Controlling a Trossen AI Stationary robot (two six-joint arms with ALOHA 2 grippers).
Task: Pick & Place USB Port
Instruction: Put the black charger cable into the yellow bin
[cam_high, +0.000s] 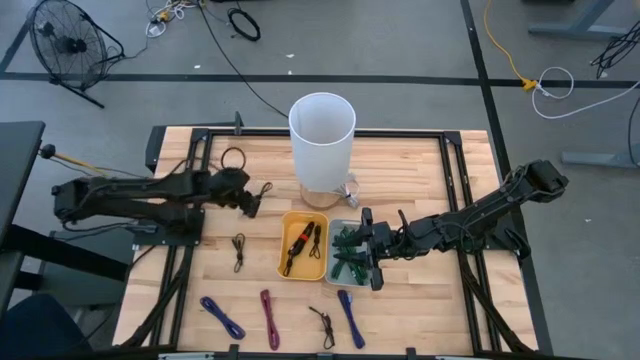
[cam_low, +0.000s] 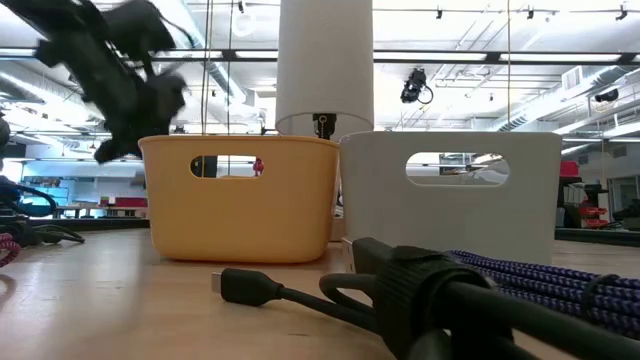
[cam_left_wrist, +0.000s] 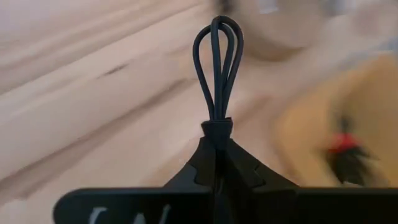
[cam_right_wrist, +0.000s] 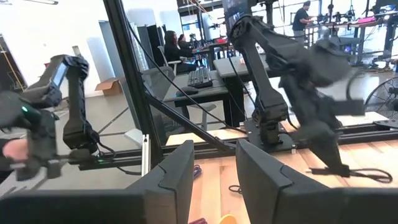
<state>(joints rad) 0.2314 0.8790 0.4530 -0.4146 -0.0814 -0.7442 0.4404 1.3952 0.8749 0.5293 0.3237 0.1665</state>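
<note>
The left gripper (cam_high: 250, 201) is over the wooden table (cam_high: 420, 165), just left of the tall white cylinder (cam_high: 322, 150) and up-left of the yellow bin (cam_high: 298, 262). Its fingers (cam_left_wrist: 214, 168) are pressed together on a bundled black cable (cam_left_wrist: 217, 65), whose loops stick out past the fingertips in the left wrist view; in the high view the cable (cam_high: 262, 190) hangs off the gripper's tip, and whether it still touches the table cannot be told from above. The yellow bin already holds a black and red cable (cam_high: 298, 246), and beside it on the right stands a white bin (cam_high: 340, 275) with green cables (cam_high: 347, 255) in it. The right gripper (cam_high: 371, 250) sits over the right side of that white bin, its two fingers (cam_right_wrist: 177, 177) parted with nothing between them. Loose bundles lie on the table: a black one (cam_high: 239, 250) left of the yellow bin, a blue one (cam_high: 222, 317), a magenta one (cam_high: 269, 318), another black one (cam_high: 322, 326) and a second blue one (cam_high: 349, 315) along the near edge. In the low view a black plug (cam_low: 248, 288) lies close to the lens before the two bins. Beyond the table, people (cam_right_wrist: 173, 46) sit at desks.
</note>
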